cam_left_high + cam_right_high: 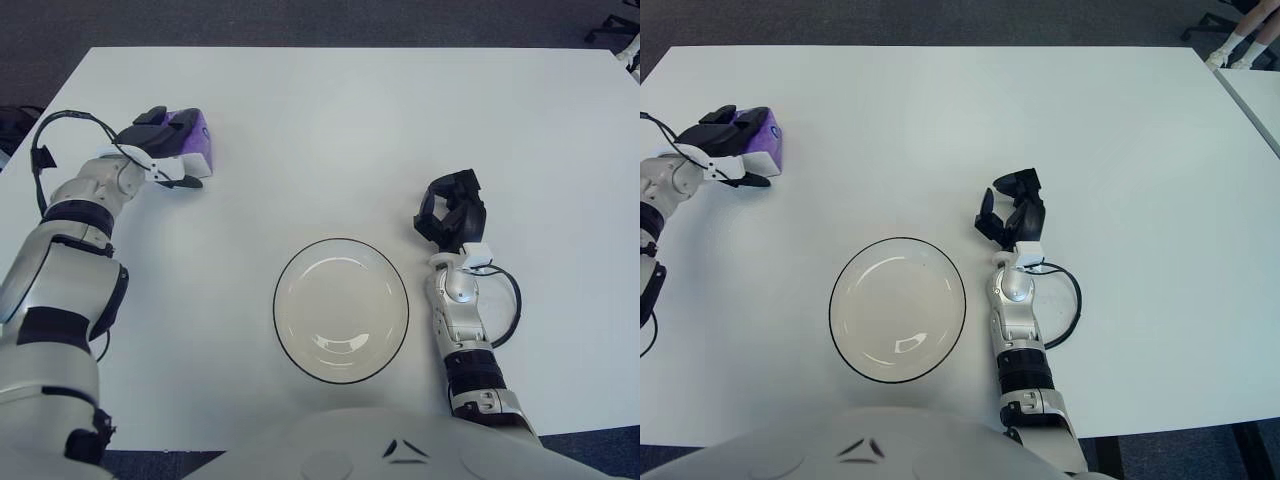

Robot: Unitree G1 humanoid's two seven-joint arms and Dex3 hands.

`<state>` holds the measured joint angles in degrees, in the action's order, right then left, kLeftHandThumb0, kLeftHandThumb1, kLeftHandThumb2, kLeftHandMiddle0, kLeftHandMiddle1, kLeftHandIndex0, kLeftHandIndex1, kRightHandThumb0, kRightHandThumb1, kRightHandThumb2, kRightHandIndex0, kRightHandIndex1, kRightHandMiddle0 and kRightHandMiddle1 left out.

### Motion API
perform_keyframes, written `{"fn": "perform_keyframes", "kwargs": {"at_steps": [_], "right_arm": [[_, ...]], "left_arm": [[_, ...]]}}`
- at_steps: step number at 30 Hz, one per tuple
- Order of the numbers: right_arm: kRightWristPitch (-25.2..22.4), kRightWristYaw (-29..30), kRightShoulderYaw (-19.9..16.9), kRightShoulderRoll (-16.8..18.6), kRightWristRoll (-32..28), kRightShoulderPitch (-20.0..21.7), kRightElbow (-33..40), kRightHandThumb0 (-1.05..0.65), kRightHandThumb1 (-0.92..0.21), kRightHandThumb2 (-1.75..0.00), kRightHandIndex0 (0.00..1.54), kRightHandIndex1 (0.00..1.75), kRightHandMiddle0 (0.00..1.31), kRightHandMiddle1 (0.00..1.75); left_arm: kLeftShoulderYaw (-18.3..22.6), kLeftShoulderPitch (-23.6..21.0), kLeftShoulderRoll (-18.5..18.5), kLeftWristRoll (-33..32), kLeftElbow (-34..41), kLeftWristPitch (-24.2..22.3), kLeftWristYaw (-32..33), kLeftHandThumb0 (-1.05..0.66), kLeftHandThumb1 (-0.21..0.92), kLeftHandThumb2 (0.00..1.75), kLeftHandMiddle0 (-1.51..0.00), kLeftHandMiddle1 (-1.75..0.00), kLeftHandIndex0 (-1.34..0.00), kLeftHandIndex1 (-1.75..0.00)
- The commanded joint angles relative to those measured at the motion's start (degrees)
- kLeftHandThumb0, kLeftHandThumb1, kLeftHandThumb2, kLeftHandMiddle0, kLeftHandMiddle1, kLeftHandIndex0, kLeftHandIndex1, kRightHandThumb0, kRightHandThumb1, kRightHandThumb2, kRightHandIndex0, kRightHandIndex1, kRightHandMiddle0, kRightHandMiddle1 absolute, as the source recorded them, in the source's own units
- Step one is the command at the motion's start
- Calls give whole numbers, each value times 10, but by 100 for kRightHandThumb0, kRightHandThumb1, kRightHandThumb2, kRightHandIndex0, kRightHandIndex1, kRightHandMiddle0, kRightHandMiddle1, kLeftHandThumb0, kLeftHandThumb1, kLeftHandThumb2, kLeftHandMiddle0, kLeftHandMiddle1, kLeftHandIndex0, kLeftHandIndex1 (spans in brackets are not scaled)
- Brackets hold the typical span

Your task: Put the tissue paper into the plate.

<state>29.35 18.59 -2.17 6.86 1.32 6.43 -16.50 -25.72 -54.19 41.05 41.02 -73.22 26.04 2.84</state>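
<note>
Far left on the white table (320, 110): left hand (160, 150) over a small purple tissue pack (192, 142), dark fingers (150, 117) draped across its top and a thumb along the near side, though whether they are grasping it yet, and whether the pack is lifted or resting on the tabletop, cannot be told. At centre, toward the near edge: plate (285, 275), round, pale, dark-rimmed, holding nothing, well apart from the pack. Just beside the plate's right rim: right hand (450, 212), idle, dark fingers curled inward around nothing, a black cable looping beside the wrist. Judged by how things lie: grip uncertain, nothing delivered yet; carrying the pack rightward and nearer, lowering it inside the rim and letting go all left to do, so an early stage of the task. On writing: a small dark mark on the pack's purple side, too small to read; no brand or label legible anywhere else on the pack, the plate or the table.
</note>
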Motion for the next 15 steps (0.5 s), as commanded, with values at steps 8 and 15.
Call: {"fn": "perform_keyframes", "kwargs": {"at_steps": [8,15], "right_arm": [[-19,7,-13,25,-11,-87,-60,-41,-57,-100,66,168,41,175],[-22,7,-13,24,-9,-90,-58,-41,-57,-100,66,169,41,175]], "left_arm": [[-22,6,-30,-3,-14,-23,-119,-105,76,39,0,0,0,0],[-40,8,-43,4,-16,-45,-151,-105,78,40,-1,-1,0,0]]}}
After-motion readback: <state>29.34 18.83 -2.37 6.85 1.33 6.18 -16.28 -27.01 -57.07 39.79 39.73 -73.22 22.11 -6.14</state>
